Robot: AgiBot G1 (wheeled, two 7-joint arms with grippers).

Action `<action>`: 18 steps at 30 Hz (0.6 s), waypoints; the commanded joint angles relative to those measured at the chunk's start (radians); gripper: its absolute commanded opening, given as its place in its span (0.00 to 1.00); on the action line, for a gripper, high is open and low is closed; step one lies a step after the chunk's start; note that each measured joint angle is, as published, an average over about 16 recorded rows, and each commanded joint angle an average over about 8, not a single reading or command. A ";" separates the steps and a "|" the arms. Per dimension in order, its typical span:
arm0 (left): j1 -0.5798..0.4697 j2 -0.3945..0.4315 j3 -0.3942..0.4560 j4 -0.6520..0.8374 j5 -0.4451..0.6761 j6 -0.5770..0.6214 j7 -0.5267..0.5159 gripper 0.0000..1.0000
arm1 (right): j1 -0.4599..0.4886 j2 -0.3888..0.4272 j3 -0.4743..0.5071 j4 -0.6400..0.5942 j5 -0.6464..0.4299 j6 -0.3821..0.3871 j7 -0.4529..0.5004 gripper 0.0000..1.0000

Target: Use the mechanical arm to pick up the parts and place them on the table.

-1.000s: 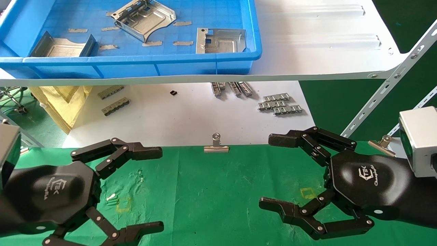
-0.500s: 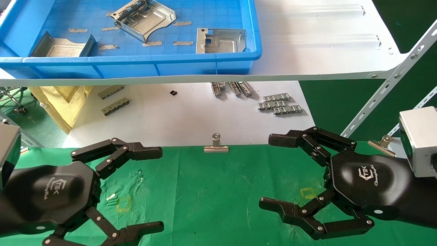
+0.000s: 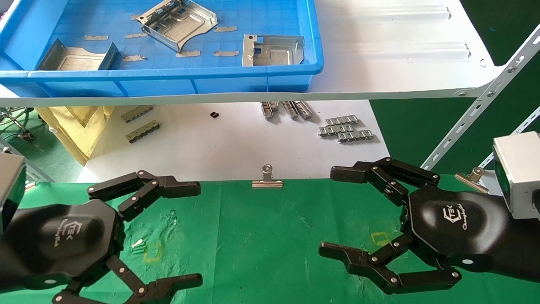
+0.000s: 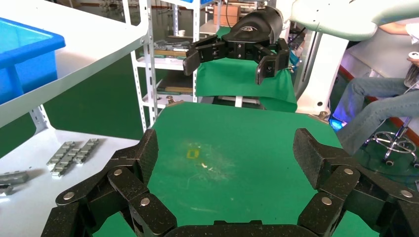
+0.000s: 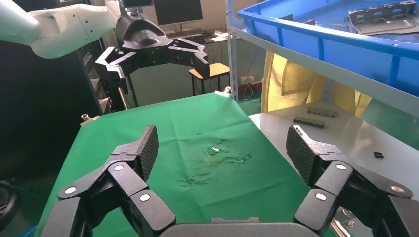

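The green table (image 3: 270, 236) carries no plate yet. On the white shelf (image 3: 400, 63) above, a blue tray (image 3: 295, 71) keeps three parts (image 3: 179, 23) corralled. Both end effectors, left (image 3: 185, 234) and right (image 3: 337, 213), hover wide and empty, probably readied for reaching up.

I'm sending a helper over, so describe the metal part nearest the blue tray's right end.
Find the blue tray on the white shelf. The part lies flat in its front right corner, squarish with a notched back edge; the other two sit farther left.
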 commanded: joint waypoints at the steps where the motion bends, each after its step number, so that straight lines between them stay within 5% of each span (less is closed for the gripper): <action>1: 0.000 0.000 0.000 0.000 0.000 0.000 0.000 1.00 | 0.000 0.000 0.000 0.000 0.000 0.000 0.000 0.00; 18: 0.000 0.000 0.000 0.000 0.000 0.000 0.000 1.00 | 0.000 0.000 0.000 0.000 0.000 0.000 0.000 0.00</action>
